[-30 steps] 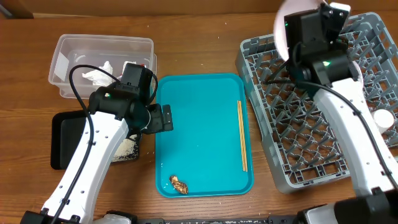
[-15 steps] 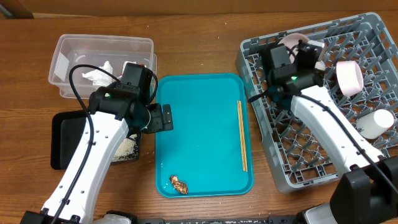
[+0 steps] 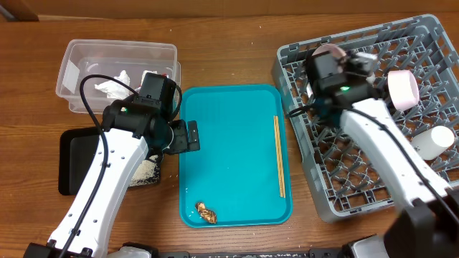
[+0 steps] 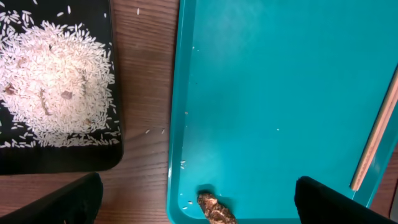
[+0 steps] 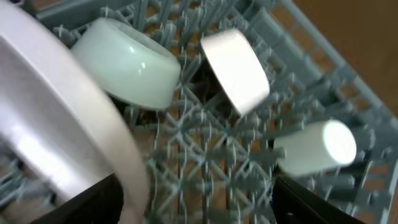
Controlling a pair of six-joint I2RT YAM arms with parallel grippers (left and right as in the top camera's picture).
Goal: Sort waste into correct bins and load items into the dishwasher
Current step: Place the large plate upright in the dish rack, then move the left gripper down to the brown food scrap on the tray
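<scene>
While the blurred plate (image 5: 50,106) half hid them, right jaws' hold could not be told | left jaws gaped empty | chopstick (image 4: 375,138) was cut off.

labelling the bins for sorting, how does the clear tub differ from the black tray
The clear tub is see-through with tall walls; the black tray is opaque and flat with a low rim. The tub holds crumpled white paper; the tray holds loose rice. Both are rectangular with rounded corners and sit left of the teal tray.
</scene>
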